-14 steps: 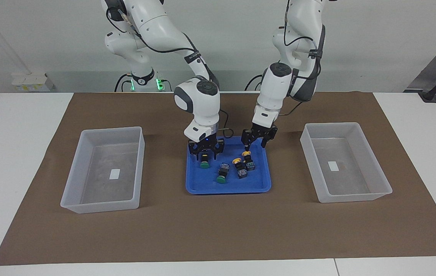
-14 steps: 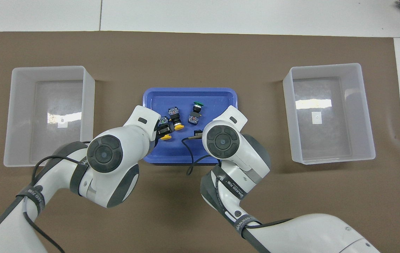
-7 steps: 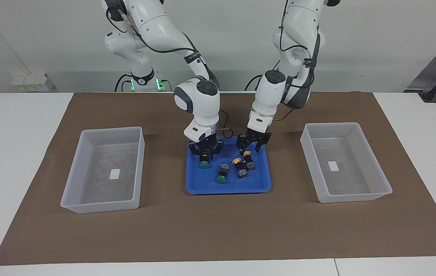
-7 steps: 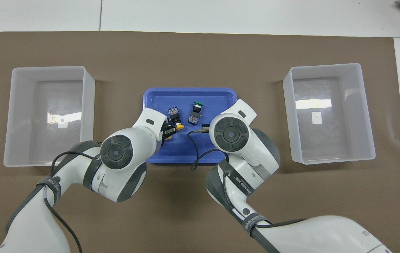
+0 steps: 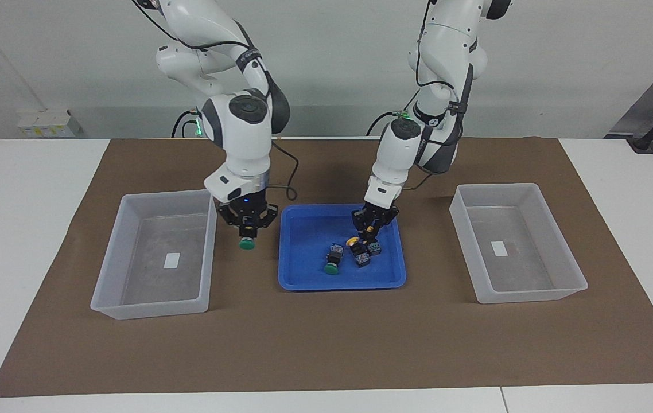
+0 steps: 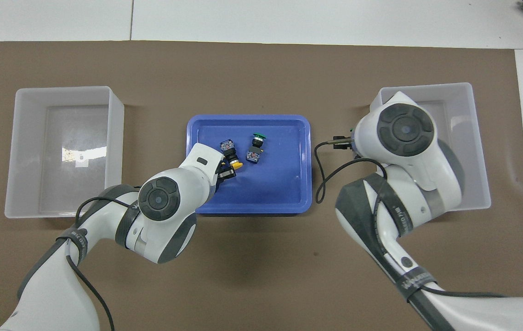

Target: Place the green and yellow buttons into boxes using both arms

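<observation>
Hanging clenched on a green button (image 5: 247,243), the right claw (image 5: 247,232) is over the brown mat (image 5: 326,344) between the blue tray (image 5: 303,281) and the right arm's box (image 5: 154,255) in the facing view. Down in the tray, the left claw (image 5: 368,231) grips a yellow button (image 5: 369,230); the left arm's box (image 5: 516,244) holds only its label.

Overhead, a second green button (image 6: 258,137) and a second yellow button (image 6: 235,162) lie in the tray; the right arm's wrist mostly hides its button.

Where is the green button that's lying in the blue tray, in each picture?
Facing view: the green button lies low in the blue tray, in the part farther from the robots.
Overhead view: the same button lies high in the tray, close to its upper rim.
Shared landmark: the blue tray.
</observation>
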You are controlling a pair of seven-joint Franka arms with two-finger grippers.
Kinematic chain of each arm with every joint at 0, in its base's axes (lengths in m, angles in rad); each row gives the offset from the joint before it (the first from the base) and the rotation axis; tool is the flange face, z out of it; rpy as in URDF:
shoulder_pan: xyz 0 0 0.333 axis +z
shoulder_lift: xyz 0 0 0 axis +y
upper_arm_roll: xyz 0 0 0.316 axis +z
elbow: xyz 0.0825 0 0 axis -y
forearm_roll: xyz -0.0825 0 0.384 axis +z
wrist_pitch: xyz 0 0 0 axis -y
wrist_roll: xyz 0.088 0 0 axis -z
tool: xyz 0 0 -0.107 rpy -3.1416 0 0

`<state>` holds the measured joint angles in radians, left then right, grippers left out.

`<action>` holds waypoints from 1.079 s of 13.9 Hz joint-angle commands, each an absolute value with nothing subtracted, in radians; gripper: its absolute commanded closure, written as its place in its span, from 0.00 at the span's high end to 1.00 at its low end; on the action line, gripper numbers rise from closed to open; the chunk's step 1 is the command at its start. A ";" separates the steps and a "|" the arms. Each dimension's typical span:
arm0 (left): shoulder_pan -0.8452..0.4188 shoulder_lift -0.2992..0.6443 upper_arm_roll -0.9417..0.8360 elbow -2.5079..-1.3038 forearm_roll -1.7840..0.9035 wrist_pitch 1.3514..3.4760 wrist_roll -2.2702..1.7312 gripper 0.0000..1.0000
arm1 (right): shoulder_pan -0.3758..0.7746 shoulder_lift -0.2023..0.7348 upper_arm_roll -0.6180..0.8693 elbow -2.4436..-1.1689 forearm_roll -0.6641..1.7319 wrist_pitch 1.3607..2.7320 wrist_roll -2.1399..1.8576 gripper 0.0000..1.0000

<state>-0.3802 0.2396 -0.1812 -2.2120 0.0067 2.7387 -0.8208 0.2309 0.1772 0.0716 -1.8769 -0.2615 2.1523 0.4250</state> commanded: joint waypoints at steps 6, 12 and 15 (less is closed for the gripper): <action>-0.374 0.242 -0.161 -2.050 0.017 2.490 -0.796 0.00 | -0.032 0.184 0.083 -1.881 -0.091 2.252 -0.076 0.00; -0.295 0.158 -0.161 -1.928 0.041 2.237 -0.787 0.00 | -0.133 0.279 0.083 -1.913 -0.084 2.407 -0.107 0.00; -0.256 0.124 -0.161 -1.924 0.041 2.186 -0.753 0.00 | -0.152 0.291 0.081 -1.939 -0.084 2.434 -0.106 0.00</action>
